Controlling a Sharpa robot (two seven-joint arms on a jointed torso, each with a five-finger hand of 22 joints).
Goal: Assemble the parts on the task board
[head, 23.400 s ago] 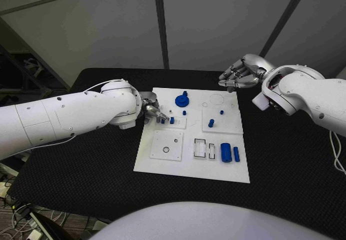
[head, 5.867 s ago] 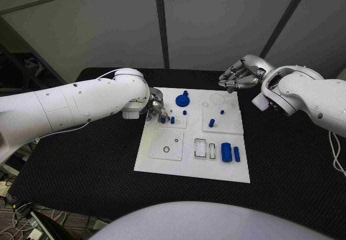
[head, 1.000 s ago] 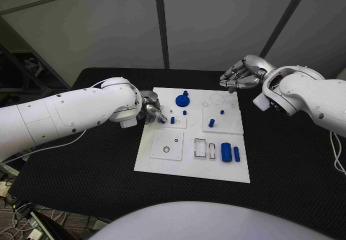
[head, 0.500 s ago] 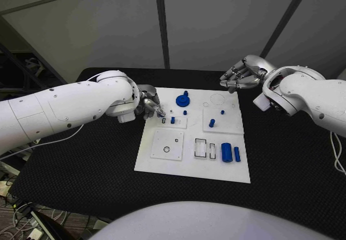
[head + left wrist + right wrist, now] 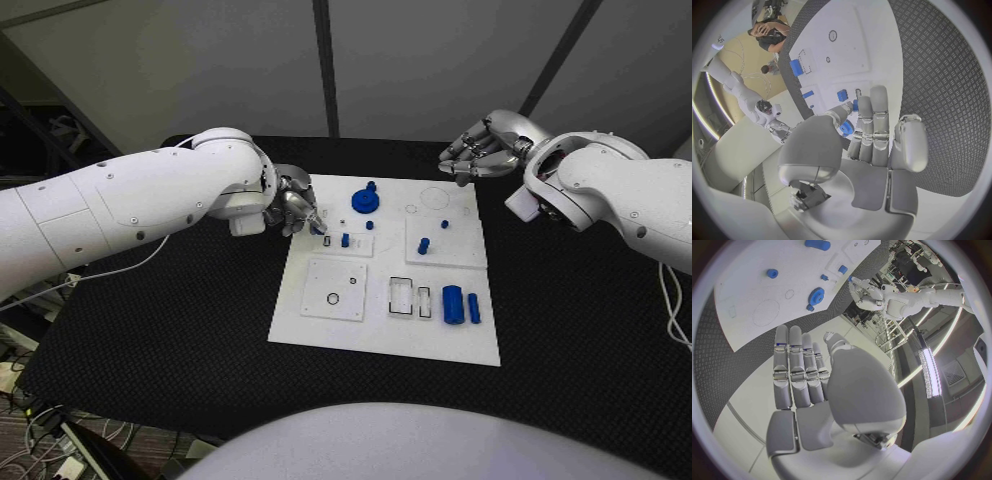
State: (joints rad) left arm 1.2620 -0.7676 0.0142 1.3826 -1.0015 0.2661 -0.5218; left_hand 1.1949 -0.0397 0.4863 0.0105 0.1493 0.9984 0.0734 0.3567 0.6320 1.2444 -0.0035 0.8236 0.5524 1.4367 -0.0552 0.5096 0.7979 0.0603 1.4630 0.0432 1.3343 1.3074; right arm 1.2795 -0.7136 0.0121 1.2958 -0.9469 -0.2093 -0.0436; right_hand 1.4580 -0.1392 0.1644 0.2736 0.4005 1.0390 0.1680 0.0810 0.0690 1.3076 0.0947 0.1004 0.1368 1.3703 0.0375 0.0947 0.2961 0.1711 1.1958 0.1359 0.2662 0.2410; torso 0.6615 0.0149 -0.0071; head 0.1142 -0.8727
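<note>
Head view: the white task board [image 5: 387, 330] lies flat in the middle of the black table [image 5: 577, 330]. The left hand [image 5: 296, 207] is at the board's far left edge, fingers pointing down onto it. A small blue piece [image 5: 317, 228] sits at the fingertips; whether it is pinched cannot be told from here. Just beside it a short blue peg [image 5: 345, 240] stands on the board. A blue gear [image 5: 365, 202] lies near the far edge, with a small blue pin [image 5: 369, 225] close by it. On the right-hand plate stand a blue peg [image 5: 423, 245] and a smaller blue stud [image 5: 444, 224]. Nearer the robot a thick blue cylinder [image 5: 451, 304] and a thin blue bar [image 5: 473, 308] lie side by side, next to two rectangular slots [image 5: 410, 298]. The right hand [image 5: 483, 145] is past the board's far right corner, above the table, fingers curled inward, nothing in it.

Left wrist view: the left hand [image 5: 864, 145] pinches a small blue piece [image 5: 846, 128] between thumb and a finger, the other fingers extended over the board [image 5: 873, 45].

Right wrist view: the right hand [image 5: 826, 390] is empty, fingers held straight and close together, apart from the board [image 5: 761, 295]
</note>
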